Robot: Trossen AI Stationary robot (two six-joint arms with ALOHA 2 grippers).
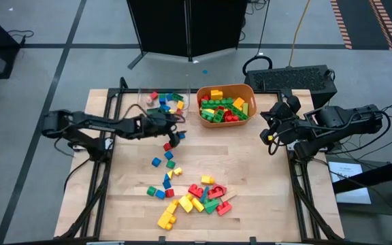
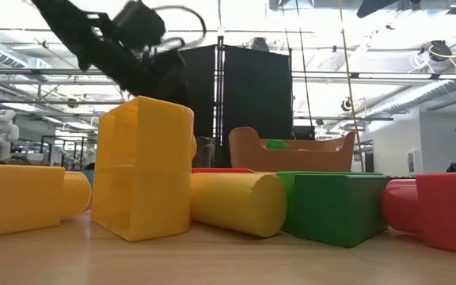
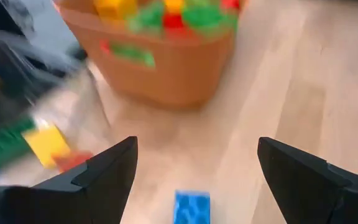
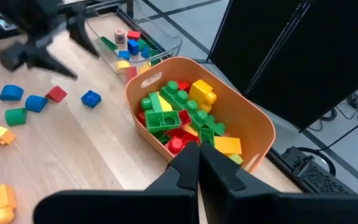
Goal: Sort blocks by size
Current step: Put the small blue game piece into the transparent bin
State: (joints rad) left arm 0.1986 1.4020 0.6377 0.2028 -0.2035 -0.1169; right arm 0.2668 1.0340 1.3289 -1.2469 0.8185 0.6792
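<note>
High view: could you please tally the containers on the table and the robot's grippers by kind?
Orange plastic tub: 1
Clear plastic tray: 1
Dark two-finger grippers: 2 (left gripper, right gripper)
Total: 4

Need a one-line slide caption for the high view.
Left gripper open above scattered blocks, beside the clear tray and orange tub; right gripper waits shut at the table's right edge.
</note>
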